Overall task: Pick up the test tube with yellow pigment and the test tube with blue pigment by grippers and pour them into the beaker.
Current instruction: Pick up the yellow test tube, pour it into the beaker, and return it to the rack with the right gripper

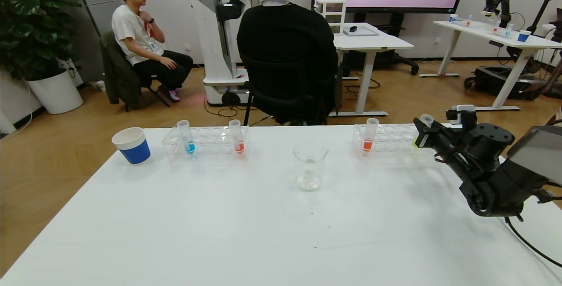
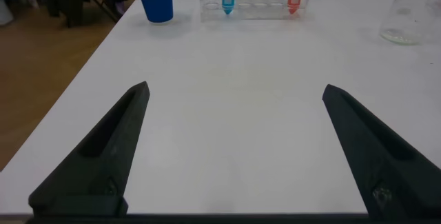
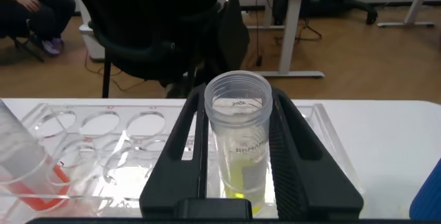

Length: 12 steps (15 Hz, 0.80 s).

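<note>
The right gripper (image 3: 238, 165) is closed around the test tube with yellow pigment (image 3: 240, 141), its two black fingers (image 3: 187, 148) pressed against either side of the upright tube, which stands in the right-hand clear rack (image 1: 388, 139) at the desk's far right. In the same rack, toward the middle of the desk, an orange-red tube (image 1: 370, 134) stands upright. The beaker (image 1: 309, 165) sits on the white desk (image 1: 246, 224) near its centre, apart from both racks. Farther left, the left-hand clear rack (image 1: 206, 143) holds the test tube with blue pigment (image 1: 186, 136) upright at its left end and another orange-red tube (image 1: 236, 135) at its right end; a blue-and-white paper cup (image 1: 131, 145) stands just left of that rack. The left gripper (image 2: 234, 148) hangs over bare desk on the near left with its fingers spread wide, holding nothing.
</note>
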Each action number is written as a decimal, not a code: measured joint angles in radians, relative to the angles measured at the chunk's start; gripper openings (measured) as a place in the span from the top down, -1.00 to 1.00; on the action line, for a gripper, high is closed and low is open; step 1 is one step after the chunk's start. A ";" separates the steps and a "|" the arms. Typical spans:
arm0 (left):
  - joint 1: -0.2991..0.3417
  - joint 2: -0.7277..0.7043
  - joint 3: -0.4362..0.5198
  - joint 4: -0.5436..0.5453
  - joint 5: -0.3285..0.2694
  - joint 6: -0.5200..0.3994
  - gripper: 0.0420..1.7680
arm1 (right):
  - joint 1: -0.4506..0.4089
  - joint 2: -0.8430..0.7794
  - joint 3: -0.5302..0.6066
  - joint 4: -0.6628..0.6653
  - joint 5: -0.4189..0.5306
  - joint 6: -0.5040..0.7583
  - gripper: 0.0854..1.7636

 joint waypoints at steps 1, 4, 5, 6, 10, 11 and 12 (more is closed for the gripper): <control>0.000 0.000 0.000 0.000 0.000 0.000 -0.98 | 0.000 -0.015 0.000 0.001 0.001 -0.011 0.47; 0.000 0.000 0.000 0.000 0.000 0.000 -0.98 | 0.001 -0.075 0.001 0.035 0.009 -0.045 0.47; 0.000 0.000 0.000 0.000 0.000 0.000 -0.98 | 0.001 -0.096 0.002 0.058 0.012 -0.046 0.47; 0.000 0.000 0.000 0.000 0.000 0.000 -0.98 | 0.001 -0.115 0.003 0.072 0.015 -0.047 0.47; 0.000 0.000 0.000 0.000 0.000 0.000 -0.98 | -0.003 -0.144 0.007 0.072 0.012 -0.049 0.48; 0.000 0.000 0.000 0.000 0.000 0.000 -0.98 | -0.003 -0.147 0.007 0.072 0.011 -0.050 0.48; 0.000 0.000 0.000 0.000 0.000 0.000 -0.98 | -0.001 -0.149 0.002 0.077 0.011 -0.055 0.48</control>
